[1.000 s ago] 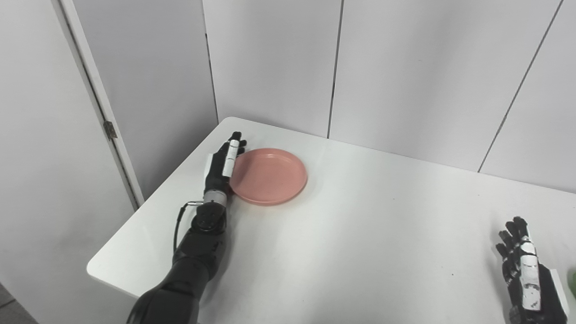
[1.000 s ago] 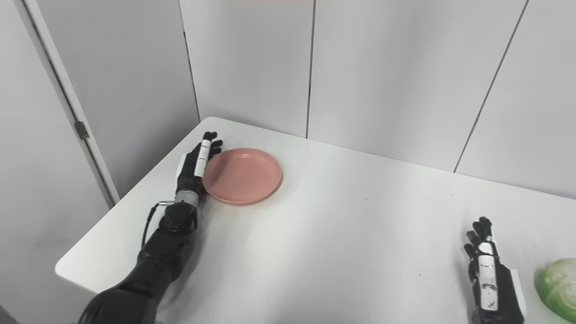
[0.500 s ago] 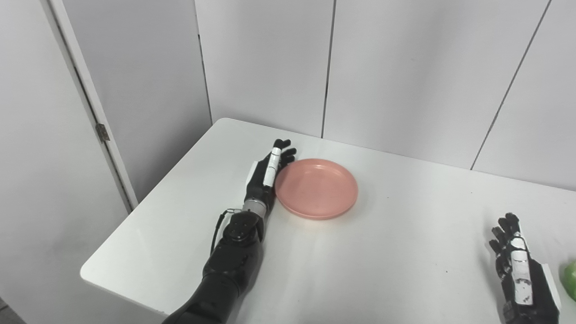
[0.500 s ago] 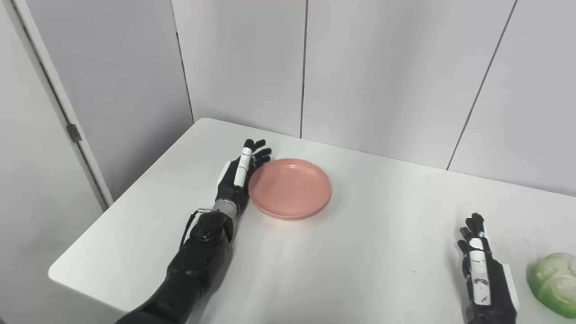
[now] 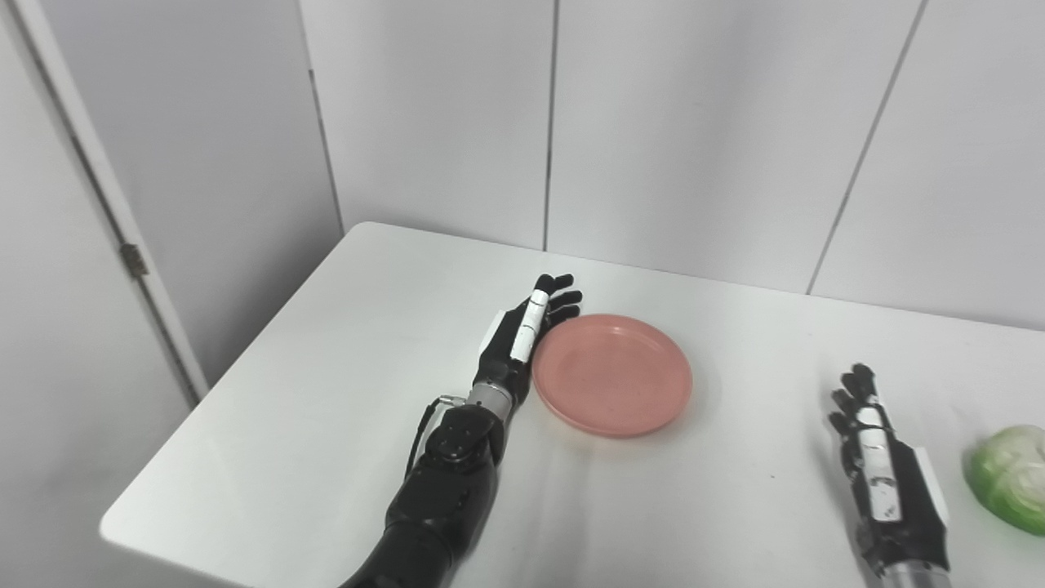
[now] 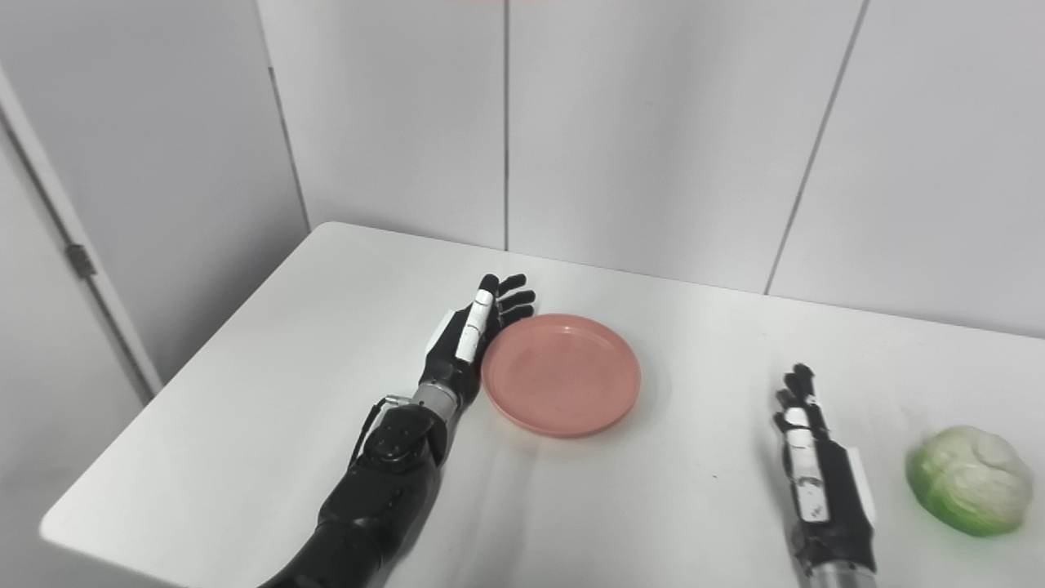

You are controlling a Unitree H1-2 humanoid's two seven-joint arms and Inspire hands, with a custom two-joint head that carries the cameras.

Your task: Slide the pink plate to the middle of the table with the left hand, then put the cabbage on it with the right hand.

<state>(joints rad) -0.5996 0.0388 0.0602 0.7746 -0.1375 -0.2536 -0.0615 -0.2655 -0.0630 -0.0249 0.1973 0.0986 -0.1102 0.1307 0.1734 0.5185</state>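
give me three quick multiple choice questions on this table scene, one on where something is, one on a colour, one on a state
1. Where is the cabbage?
A. on the plate
B. on the table, right of the right hand
C. in the left hand

2. What colour is the plate?
A. pink
B. blue
C. yellow

3. What state is the right hand in?
A. shut on the cabbage
B. shut on the plate
C. open, holding nothing

Answers:
1. B, the cabbage lies on the table beyond the right hand, apart from it.
2. A, the plate is pink, and the left hand rests against its left rim.
3. C, its fingers are spread with nothing between them.
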